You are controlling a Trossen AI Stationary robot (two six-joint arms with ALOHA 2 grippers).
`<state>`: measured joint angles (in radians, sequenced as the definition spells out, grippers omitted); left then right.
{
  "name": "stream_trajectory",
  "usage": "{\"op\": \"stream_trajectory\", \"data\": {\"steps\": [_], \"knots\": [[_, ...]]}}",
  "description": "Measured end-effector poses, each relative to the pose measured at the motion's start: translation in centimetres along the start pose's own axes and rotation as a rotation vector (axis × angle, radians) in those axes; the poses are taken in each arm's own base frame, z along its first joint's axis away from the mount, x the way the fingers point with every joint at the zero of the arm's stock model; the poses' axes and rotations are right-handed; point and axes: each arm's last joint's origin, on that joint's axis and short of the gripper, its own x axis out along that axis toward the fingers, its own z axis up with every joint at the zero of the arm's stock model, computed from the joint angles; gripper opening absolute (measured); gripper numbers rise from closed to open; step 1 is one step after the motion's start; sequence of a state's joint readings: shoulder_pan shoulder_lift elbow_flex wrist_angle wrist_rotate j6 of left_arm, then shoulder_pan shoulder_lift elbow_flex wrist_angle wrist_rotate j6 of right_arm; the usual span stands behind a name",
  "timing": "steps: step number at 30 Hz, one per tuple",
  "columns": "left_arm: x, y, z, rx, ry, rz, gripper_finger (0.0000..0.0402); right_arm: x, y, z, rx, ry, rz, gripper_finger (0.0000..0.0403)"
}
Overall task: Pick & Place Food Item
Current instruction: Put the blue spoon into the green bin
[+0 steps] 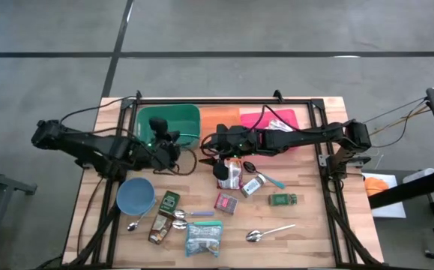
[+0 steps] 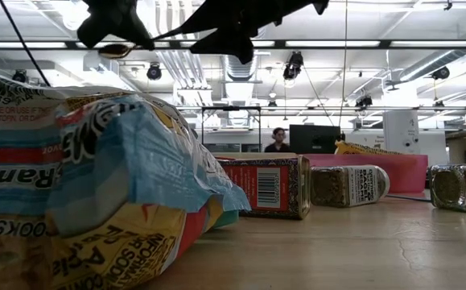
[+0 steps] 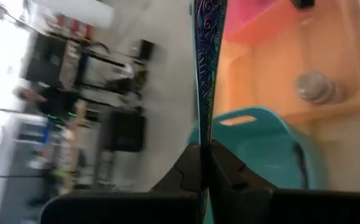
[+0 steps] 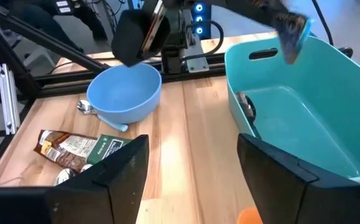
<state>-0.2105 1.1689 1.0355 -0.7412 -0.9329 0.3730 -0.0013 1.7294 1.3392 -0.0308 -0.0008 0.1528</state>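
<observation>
From above, the left gripper (image 1: 178, 154) is seen just off the near right corner of the teal bin (image 1: 138, 120), which stands at the table's far edge. The right gripper (image 1: 205, 152) is seen close beside it, toward the table's middle. A silver food pouch (image 1: 230, 175) lies on the table just on the near side of the right gripper, untouched by it. A blue bowl (image 1: 136, 195) is set nearer the left edge.

At table height, a ramen packet (image 2: 72, 185) fills the near left. A red box (image 2: 265, 187) and a spice jar (image 2: 349, 185) are seen behind it on the boards.

In the left wrist view, that pincer is clamped narrow on a thin iridescent handle (image 3: 204, 74), which is held over the teal bin. An orange bin (image 3: 273, 68) is seen beyond.

In the right wrist view, the right fingers (image 4: 105, 180) are spread wide and nothing is held between them. A brown packet (image 4: 74, 149) lies beyond them, beside the bowl.
</observation>
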Motion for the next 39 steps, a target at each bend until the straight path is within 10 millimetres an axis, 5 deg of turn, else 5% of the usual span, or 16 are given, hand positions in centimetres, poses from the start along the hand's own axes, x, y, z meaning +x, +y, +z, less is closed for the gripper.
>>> {"op": "stream_trajectory", "data": {"steps": [15,22,39], "knots": [[6.6,3.2,-6.3,-0.374,0.341,-0.185,0.0000,0.1,0.7,-1.5,-0.015,0.098,0.002,0.0243],[8.2,2.2,-8.4,-0.376,0.386,-0.275,0.0000,0.1,0.6,-1.9,-0.060,0.122,0.001,0.0243],[9.9,-0.6,-9.5,-0.409,0.293,-0.367,0.0000,0.1,0.6,-2.0,-0.120,0.123,0.006,0.0243]]}}
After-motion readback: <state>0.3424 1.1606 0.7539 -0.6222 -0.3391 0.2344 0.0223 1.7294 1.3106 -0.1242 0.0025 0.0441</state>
